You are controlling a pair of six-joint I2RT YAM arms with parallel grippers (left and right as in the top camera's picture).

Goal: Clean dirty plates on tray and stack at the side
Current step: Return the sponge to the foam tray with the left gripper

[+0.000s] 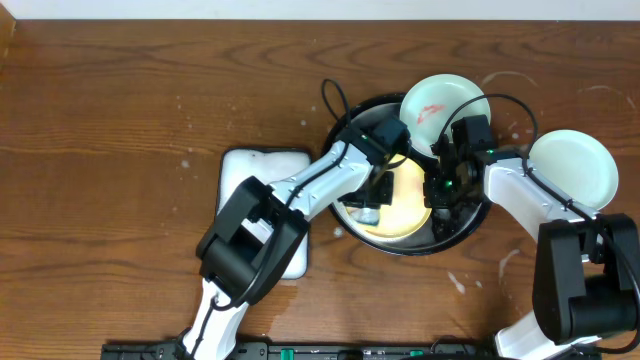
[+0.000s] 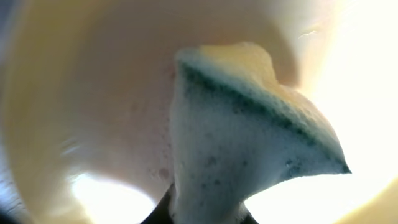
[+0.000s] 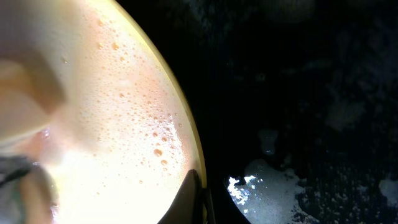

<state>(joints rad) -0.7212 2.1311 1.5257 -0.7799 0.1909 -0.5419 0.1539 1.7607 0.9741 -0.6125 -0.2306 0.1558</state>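
Note:
The yellow plate (image 1: 400, 205) lies in the black tray (image 1: 455, 232), covered in foam. My left gripper (image 1: 368, 196) is shut on a sponge (image 2: 242, 143) pressed onto the plate (image 2: 87, 93). My right gripper (image 1: 442, 190) is shut on the yellow plate's right rim (image 3: 186, 134); its finger (image 3: 194, 198) pinches the edge. A mint-green plate with red smears (image 1: 440, 108) leans on the tray's far rim. A clean mint-green plate (image 1: 572, 168) lies on the tabletop at the right.
A white rectangular tray (image 1: 262, 170) lies left of the black tray, under my left arm. Foam patches (image 3: 273, 190) sit on the black tray floor. Whitish streaks (image 1: 505, 262) mark the wood near the right arm.

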